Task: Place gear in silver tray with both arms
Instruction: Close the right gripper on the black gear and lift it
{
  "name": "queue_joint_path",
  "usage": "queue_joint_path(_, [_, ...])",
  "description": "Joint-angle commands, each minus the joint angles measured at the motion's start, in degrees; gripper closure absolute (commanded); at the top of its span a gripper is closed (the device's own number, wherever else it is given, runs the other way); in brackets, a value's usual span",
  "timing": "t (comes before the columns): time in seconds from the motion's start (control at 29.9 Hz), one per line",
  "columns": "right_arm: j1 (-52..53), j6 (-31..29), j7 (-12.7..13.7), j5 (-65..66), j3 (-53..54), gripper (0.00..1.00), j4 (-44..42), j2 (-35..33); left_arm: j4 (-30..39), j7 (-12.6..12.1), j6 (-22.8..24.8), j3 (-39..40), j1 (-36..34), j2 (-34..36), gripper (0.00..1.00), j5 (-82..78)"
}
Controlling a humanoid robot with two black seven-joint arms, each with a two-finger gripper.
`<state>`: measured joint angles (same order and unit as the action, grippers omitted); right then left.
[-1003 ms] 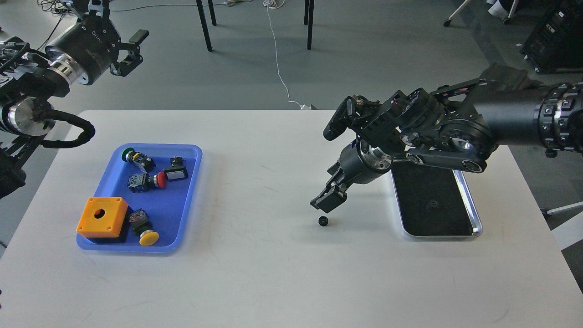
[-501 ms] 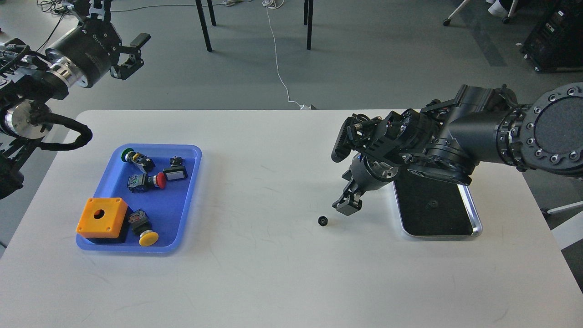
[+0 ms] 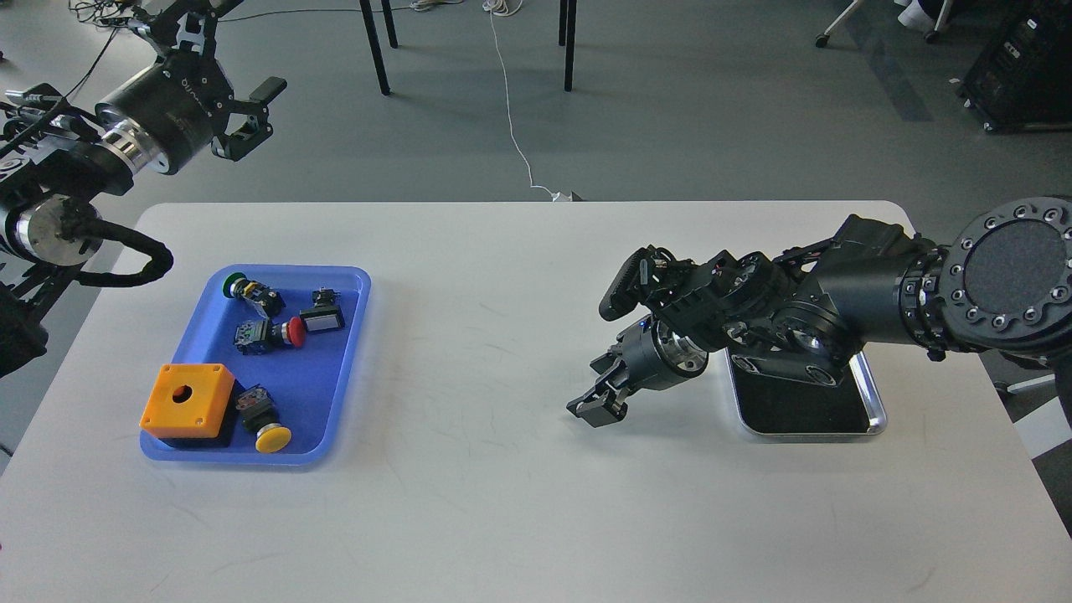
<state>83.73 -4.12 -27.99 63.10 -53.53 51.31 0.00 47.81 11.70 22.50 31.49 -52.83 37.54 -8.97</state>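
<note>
The small black gear is hidden in the head view. My right gripper sits low on the white table at the spot where the gear lay, and it covers that spot. I cannot tell whether its fingers are closed on the gear. The silver tray lies right of the gripper, with its dark bottom partly covered by my right arm. My left gripper is held high beyond the table's far left corner, open and empty.
A blue plastic tray at the left holds an orange box and several push-button parts. Chair legs and a white cable are on the floor beyond the table's far edge.
My right gripper has swung down and to the left onto the gear's spot, so the gear no longer shows. My right arm has dropped lower over the silver tray. My left gripper has shifted slightly.
</note>
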Motion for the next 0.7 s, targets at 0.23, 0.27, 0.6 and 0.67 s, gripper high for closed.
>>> queue_joint_path(0.23, [-1.1,1.7,0.0,0.3,-0.1,0.31,0.1,0.0,0.0,0.0,0.1,0.1,0.0,0.0,0.02,0.0])
queue_joint_path(0.27, [-1.1,1.7,0.0,0.3,-0.1,0.33,0.1,0.0,0.0,0.1,0.0,0.1,0.0,0.1,0.02,0.0])
queue_joint_path(0.6, [-0.9,1.6,0.0,0.6,-0.8,0.43,0.4,0.0,0.0,0.1,0.4,0.1,0.1,1.1,0.02,0.0])
queue_joint_path(0.67, [-0.9,1.6,0.0,0.6,-0.8,0.44,0.4,0.0,0.0,0.1,0.4,0.1,0.1,1.1,0.02,0.0])
